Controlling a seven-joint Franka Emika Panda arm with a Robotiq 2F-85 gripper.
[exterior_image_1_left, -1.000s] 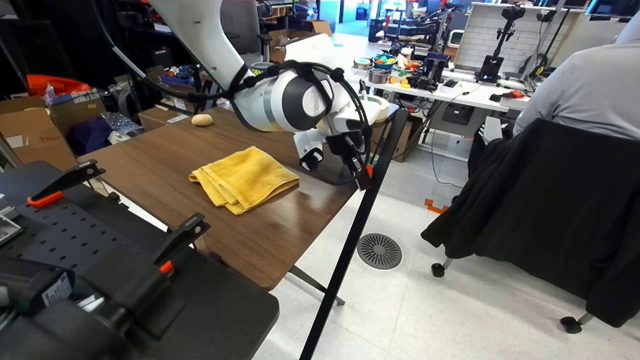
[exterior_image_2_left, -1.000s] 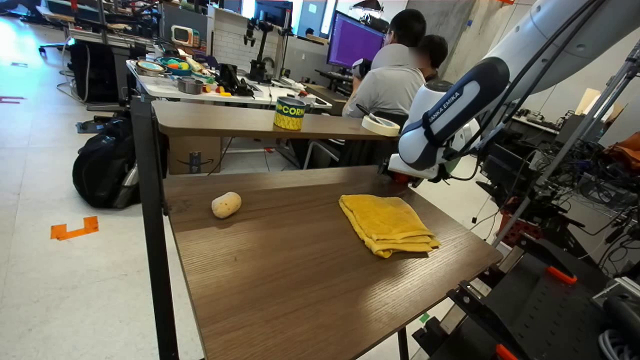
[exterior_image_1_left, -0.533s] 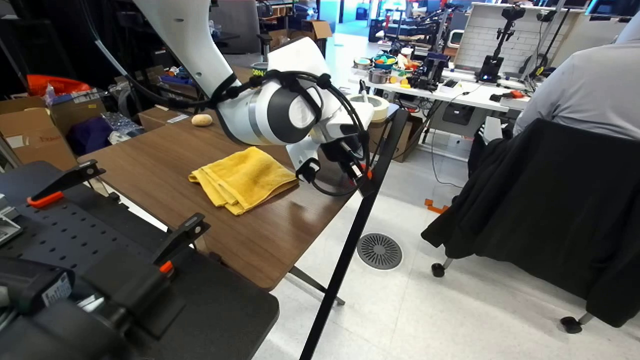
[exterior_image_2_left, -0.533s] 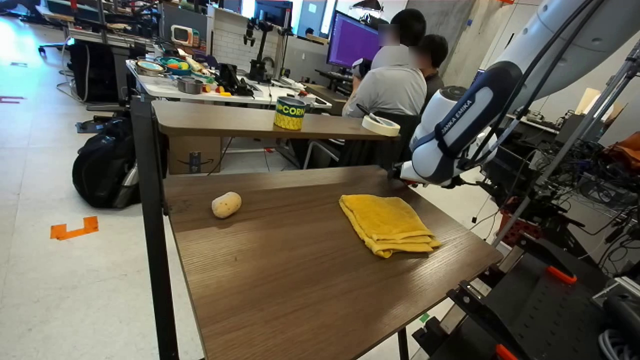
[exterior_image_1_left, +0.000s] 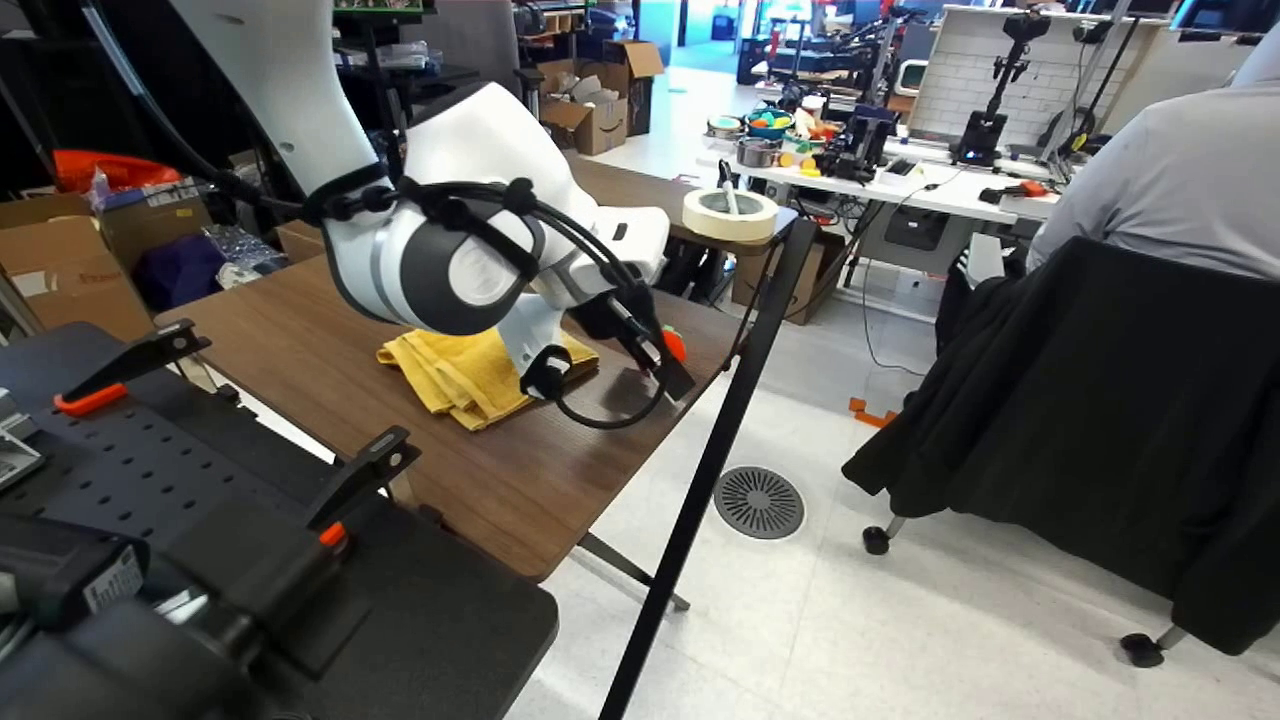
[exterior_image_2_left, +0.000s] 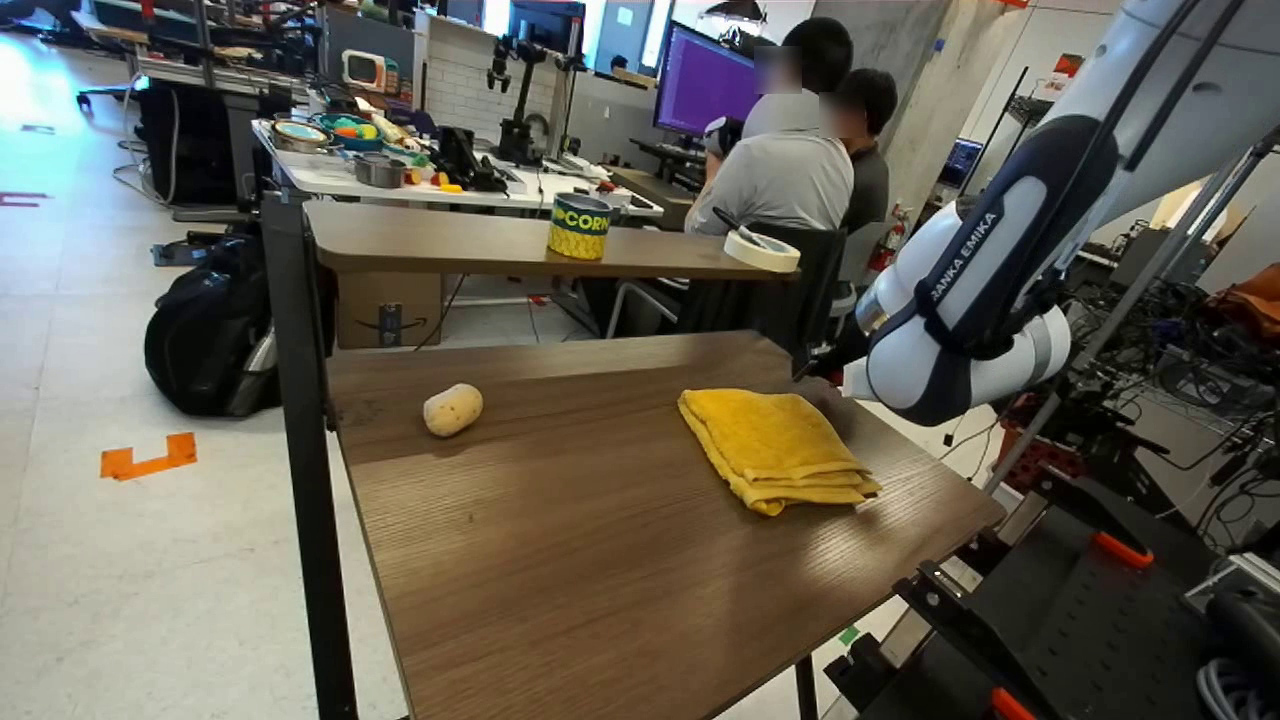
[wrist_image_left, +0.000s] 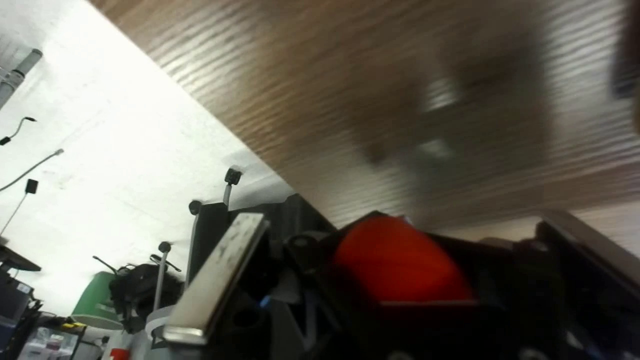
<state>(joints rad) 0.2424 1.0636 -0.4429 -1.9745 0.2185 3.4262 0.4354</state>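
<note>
A red object (wrist_image_left: 400, 262) clasped in the hand (exterior_image_1_left: 668, 368), held over the tabletop (exterior_image_2_left: 600, 580), a folded yellow towel (exterior_image_2_left: 775, 445) laid nearby

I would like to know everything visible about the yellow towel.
The yellow towel looks like soft, thick cloth. It is folded into a rough square, with stacked, uneven layers showing along its edges. It lies flat on the brown wood-grain table, the only thing seen touching it; in an exterior view the arm hides part of it.
</note>
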